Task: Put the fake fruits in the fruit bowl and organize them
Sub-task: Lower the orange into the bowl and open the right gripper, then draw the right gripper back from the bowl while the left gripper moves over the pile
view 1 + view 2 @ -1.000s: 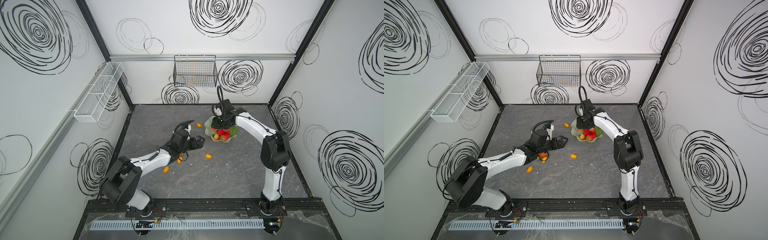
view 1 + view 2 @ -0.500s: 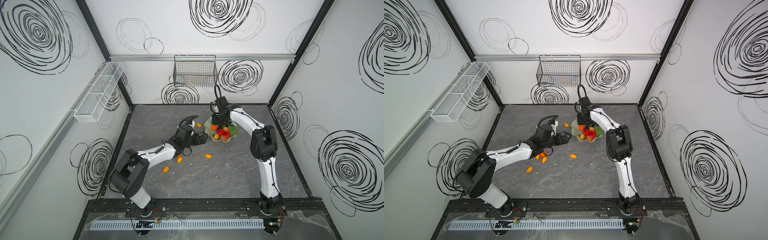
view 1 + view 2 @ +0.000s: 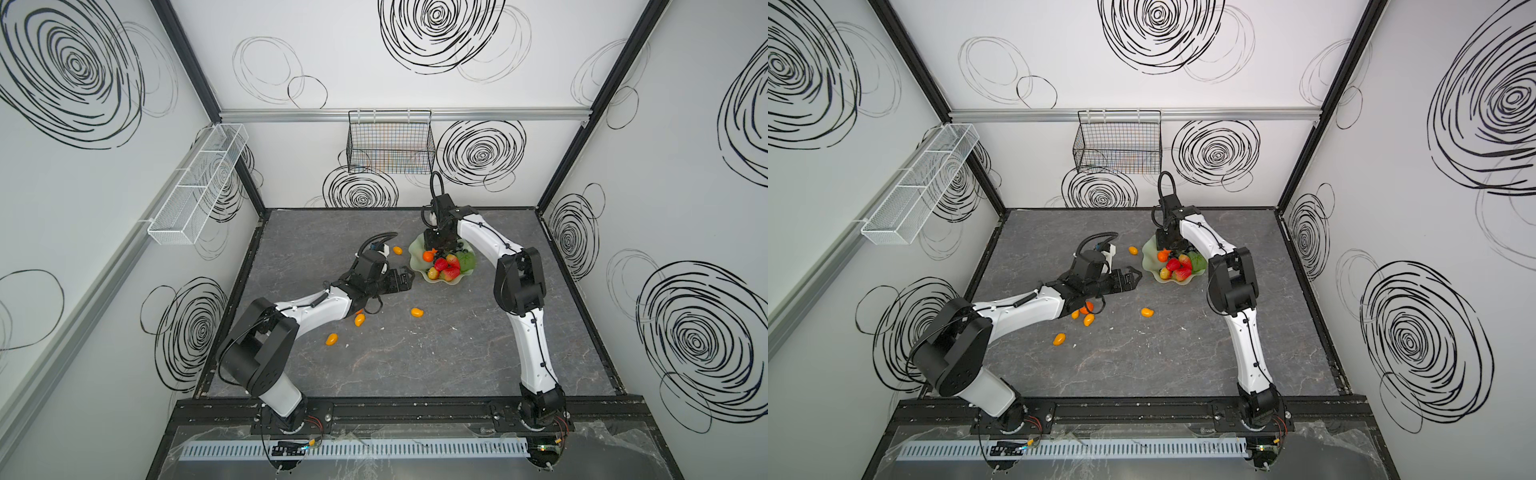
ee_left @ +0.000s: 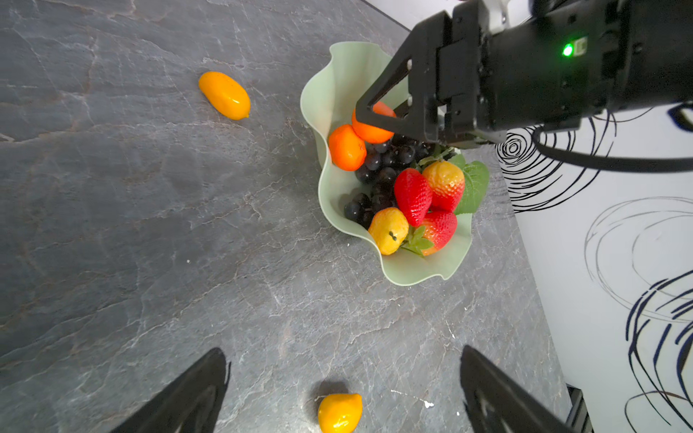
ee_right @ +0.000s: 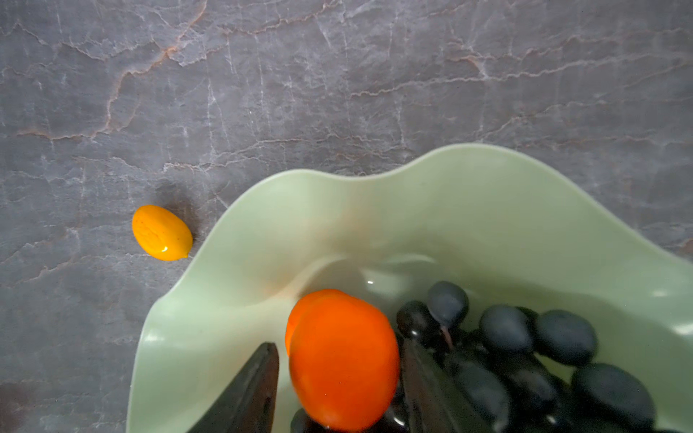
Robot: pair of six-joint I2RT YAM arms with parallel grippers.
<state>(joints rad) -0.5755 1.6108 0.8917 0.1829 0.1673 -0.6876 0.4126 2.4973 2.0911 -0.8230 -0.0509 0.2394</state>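
The mint-green fruit bowl (image 3: 415,254) (image 3: 1148,254) (image 4: 330,86) (image 5: 468,195) holds strawberries (image 4: 412,195), dark grapes (image 5: 562,337) and a tangerine (image 4: 347,147). My right gripper (image 3: 434,245) (image 5: 339,343) hangs over the bowl's far side. Its jaws are open around a second tangerine (image 5: 343,360) (image 4: 371,129), with a gap beside one finger. My left gripper (image 3: 399,279) (image 3: 1131,276) (image 4: 343,350) is open and empty, low over the table just left of the bowl. A kumquat (image 4: 339,412) lies on the table beneath it.
Loose kumquats lie on the table: one (image 3: 397,250) (image 5: 162,232) left of the bowl, one (image 3: 417,312) in the middle, three (image 3: 359,319) (image 3: 331,339) by the left arm. An orange fruit (image 3: 1086,307) shows under that arm. A black wire basket (image 3: 390,145) hangs on the back wall.
The right jaws have widened around the tangerine over the bowl. Both arms have shifted their elbows while the grippers stayed nearly in place.
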